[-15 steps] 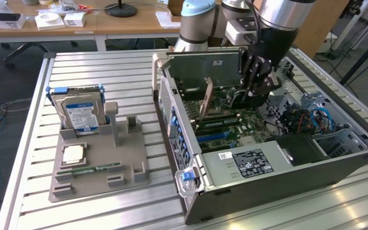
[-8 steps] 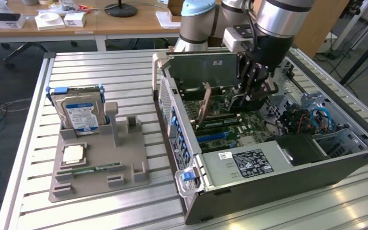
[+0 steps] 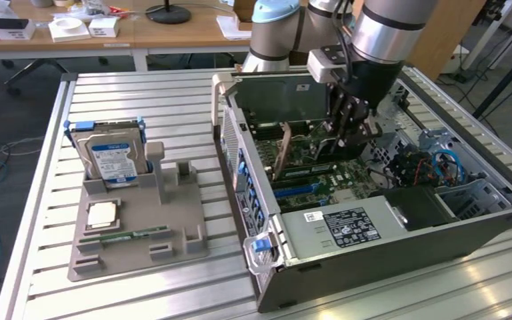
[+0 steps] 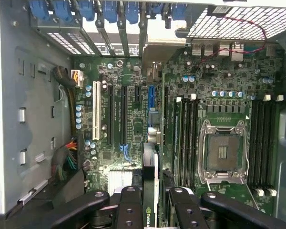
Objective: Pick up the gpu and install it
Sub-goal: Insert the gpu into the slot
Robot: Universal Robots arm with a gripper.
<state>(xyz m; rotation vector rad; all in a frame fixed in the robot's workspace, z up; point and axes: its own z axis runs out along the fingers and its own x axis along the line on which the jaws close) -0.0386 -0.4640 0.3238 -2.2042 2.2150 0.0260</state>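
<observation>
My gripper [image 3: 349, 133] reaches down into the open computer case [image 3: 416, 257], over the motherboard [image 4: 133, 119]. It is shut on the gpu [image 4: 149, 183], a thin dark card seen edge-on between the black fingers [image 4: 129, 207], with a logo on the part nearest the camera. In the wrist view my gripper [image 4: 155, 206] holds the card upright, in line with the blue slot [image 4: 151, 98] among the long expansion slots. Whether the card's edge touches a slot is hidden.
An empty processor socket [image 4: 222, 152] and memory slots [image 4: 183, 138] lie beside the card. Blue slot clips [image 4: 105, 9] line the case's rear wall. On the exterior view's left, a grey holder [image 3: 181, 230] carries a hard drive [image 3: 109, 157], a processor [image 3: 102, 213] and a memory stick [image 3: 123, 235].
</observation>
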